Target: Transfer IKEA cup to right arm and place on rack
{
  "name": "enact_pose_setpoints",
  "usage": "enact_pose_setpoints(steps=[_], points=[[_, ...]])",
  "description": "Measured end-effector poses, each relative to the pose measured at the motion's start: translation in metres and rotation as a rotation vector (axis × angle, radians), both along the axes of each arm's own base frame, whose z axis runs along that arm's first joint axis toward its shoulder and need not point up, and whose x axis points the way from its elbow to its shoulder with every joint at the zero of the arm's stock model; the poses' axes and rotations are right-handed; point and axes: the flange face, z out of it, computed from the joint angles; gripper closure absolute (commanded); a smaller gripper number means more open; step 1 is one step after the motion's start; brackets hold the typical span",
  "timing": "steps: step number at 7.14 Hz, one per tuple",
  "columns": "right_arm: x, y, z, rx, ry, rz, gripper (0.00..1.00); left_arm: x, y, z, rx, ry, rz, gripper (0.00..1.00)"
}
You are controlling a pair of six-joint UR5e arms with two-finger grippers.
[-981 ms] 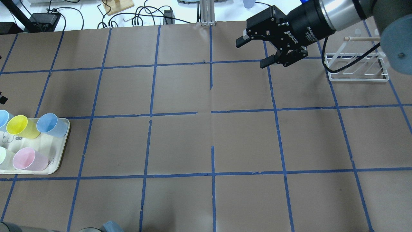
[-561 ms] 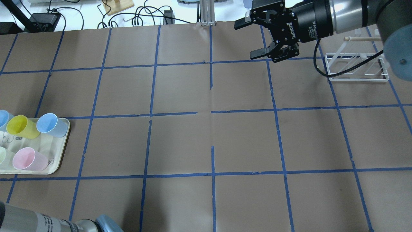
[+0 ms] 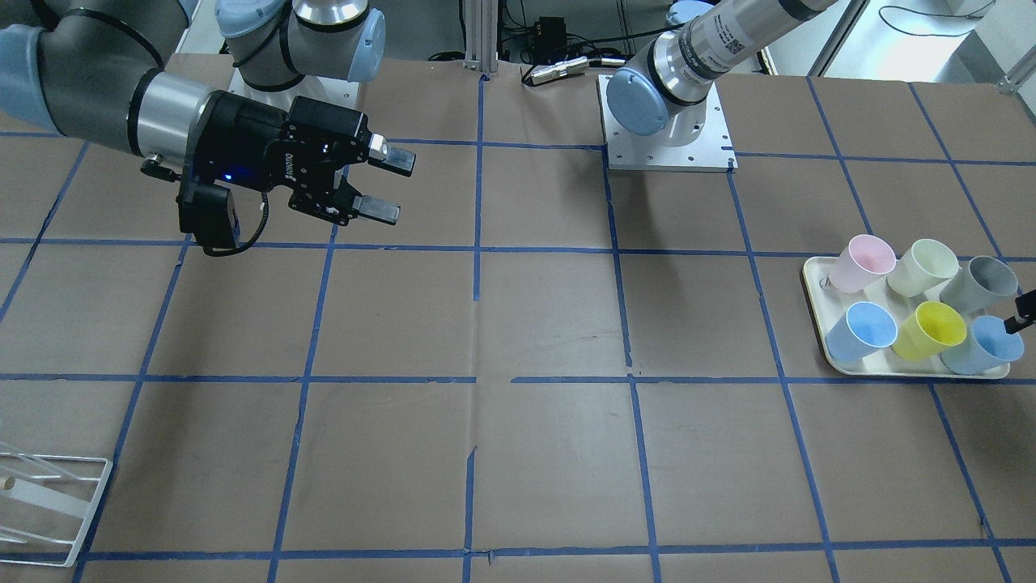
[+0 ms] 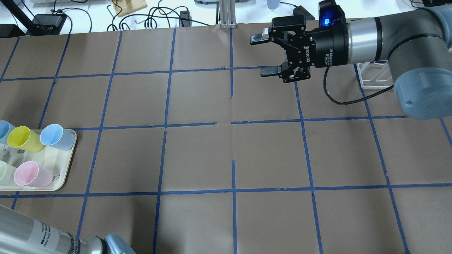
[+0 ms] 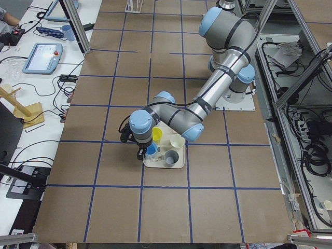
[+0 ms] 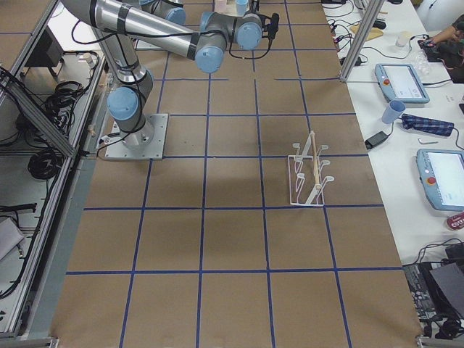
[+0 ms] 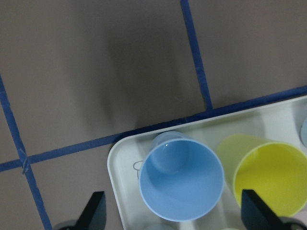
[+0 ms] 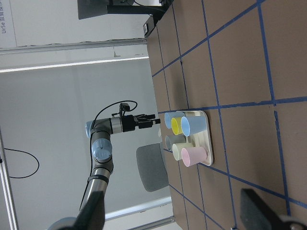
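Observation:
The IKEA cup (image 7: pixel 181 179), pale blue, stands upright in a corner of the cream tray (image 7: pixel 116 189), and also shows in the front view (image 3: pixel 983 346). My left gripper (image 7: pixel 175 212) is open over it, one fingertip on each side of the cup. It touches nothing. In the front view only one left finger (image 3: pixel 1018 316) shows, at the right edge. My right gripper (image 4: pixel 262 54) is open and empty. It is held level over the far middle of the table and points toward the tray (image 3: pixel 392 188). The white rack (image 4: pixel 374 76) is half hidden behind the right arm; it shows whole in the right side view (image 6: pixel 308 177).
The tray (image 3: pixel 812 279) also holds a yellow cup (image 3: pixel 939 328), a sky-blue cup (image 3: pixel 870 328), a pink cup (image 3: pixel 864 263), a cream cup (image 3: pixel 923 265) and a grey cup (image 3: pixel 981 279). Cables (image 4: pixel 155 16) lie beyond the far table edge.
My right gripper has swung left and turned level, still open, and the arm now covers more of the rack. The left arm's forearm has come further into the bottom left corner.

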Motion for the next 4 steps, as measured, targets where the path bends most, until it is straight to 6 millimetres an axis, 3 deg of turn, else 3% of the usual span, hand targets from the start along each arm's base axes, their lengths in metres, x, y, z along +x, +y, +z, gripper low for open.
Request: enact_pose_setpoints(steps=[4], points=[[0.026, 0.000, 0.010, -0.022, -0.091, 0.028, 0.00, 0.011, -0.001, -0.035, 0.070, 0.003, -0.007, 0.00]])
